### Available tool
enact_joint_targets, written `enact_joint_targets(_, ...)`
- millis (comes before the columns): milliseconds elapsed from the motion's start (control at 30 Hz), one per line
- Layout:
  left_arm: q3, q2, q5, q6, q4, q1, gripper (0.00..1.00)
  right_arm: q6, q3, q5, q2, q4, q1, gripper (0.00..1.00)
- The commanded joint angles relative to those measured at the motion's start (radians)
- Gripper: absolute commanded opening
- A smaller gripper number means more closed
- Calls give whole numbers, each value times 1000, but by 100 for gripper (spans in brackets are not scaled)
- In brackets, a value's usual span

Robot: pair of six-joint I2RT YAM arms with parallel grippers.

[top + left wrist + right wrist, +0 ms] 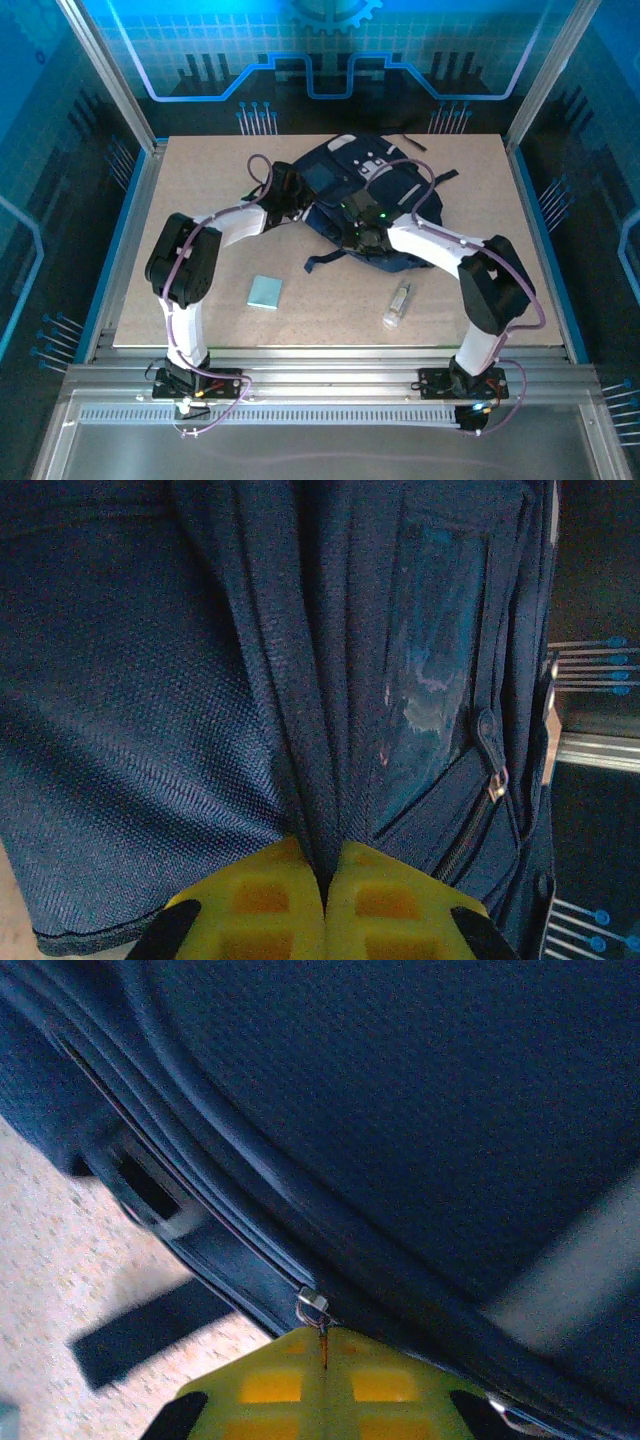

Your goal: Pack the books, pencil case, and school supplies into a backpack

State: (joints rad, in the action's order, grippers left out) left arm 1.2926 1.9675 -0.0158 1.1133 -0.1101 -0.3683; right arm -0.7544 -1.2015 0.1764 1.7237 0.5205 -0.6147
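While the left end effector (325, 900) pinches a fold of the backpack (350, 190) at the far middle of the counter (200, 200) and the right end effector (322, 1355) clamps its zipper pull (314, 1305), we fear the thin pull slipping out, or the backpack dragging if the fold gives.

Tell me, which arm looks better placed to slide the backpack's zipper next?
Probably the right: the right gripper is shut on the zipper pull, while the left gripper pinches a fold of the backpack, seemingly just steadying it.
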Motion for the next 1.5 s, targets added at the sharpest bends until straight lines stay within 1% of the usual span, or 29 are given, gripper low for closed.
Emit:
enact_joint_targets(0,85,27,59,-61,-41,56,0,105,53,-40,-76,115,37,0)
enact_joint_targets(100,156,71,52,-104,-7,83,0,157,89,-51,-135,163,90,0)
enact_joint_targets(167,216,108,28,-134,22,99,0,180,108,-61,-176,180,126,0)
enact_joint_targets(233,271,143,-10,-151,51,113,0,187,125,-106,-205,162,153,0)
enact_joint_targets(333,317,164,-88,-155,83,120,0,160,129,-213,-204,66,162,0)
enact_joint_targets(367,314,159,-111,-144,82,118,8,143,121,-255,-186,21,161,0)
enact_joint_targets(467,274,113,-171,-107,97,116,48,110,76,-336,-127,-80,156,0)
enact_joint_targets(500,250,87,-186,-99,105,113,55,106,52,-356,-105,-101,152,0)
enact_joint_targets(567,173,29,-203,-79,94,103,62,101,8,-379,-74,-123,143,0)
enact_joint_targets(600,125,-14,-207,-65,78,96,63,102,-21,-395,-57,-134,136,0)
enact_joint_targets(667,24,-85,-208,-24,33,77,64,106,-65,-409,-32,-142,124,0)
enact_joint_targets(767,-102,-168,-188,20,1,26,64,109,-119,-433,5,-148,107,0)
enact_joint_targets(900,-191,-202,-182,110,-57,-23,65,102,-145,-477,33,-161,97,0)
enact_joint_targets(967,-181,-183,-183,129,-83,-30,64,92,-137,-499,34,-180,90,0)
enact_joint_targets(1033,-136,-152,-178,113,-73,-39,63,80,-120,-528,29,-206,82,0)
enact_joint_targets(1133,-55,-91,-178,74,-44,-52,56,78,-98,-526,13,-221,66,0)
enact_joint_targets(1167,-35,-68,-182,69,-39,-54,50,79,-90,-523,4,-221,63,0)
enact_joint_targets(1267,-32,-25,-199,90,-69,-54,28,85,-61,-500,-23,-203,64,0)
enact_joint_targets(1400,-60,-25,-187,84,-94,-50,2,113,-18,-456,-64,-171,71,0)
enact_joint_targets(1433,-61,-28,-187,80,-97,-45,0,122,-10,-445,-70,-158,74,0)
enact_joint_targets(1467,-61,-34,-189,73,-99,-41,0,135,-2,-428,-73,-136,80,0)
